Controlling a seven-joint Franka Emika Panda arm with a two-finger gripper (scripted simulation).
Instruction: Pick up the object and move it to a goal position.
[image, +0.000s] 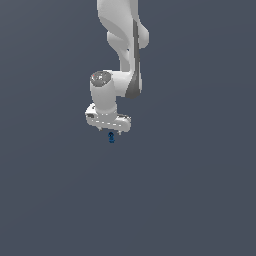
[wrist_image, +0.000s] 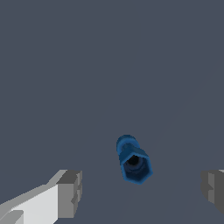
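Observation:
The object (image: 111, 137) is a tiny dark-blue upright lumpy piece standing on the grey floor, just below my white gripper (image: 108, 129) in the exterior view. In the wrist view the object (wrist_image: 133, 160) shows from above, with a hexagonal top and a dark hole in it. It lies between my two grey fingertips (wrist_image: 70, 192), which stand wide apart, and nearer the middle than either finger. The gripper (wrist_image: 142, 190) is open and holds nothing. It hovers right over the object without touching it.
The white arm (image: 122, 45) comes down from the top of the exterior view. The grey floor (image: 200, 190) is plain all around. No goal marker shows.

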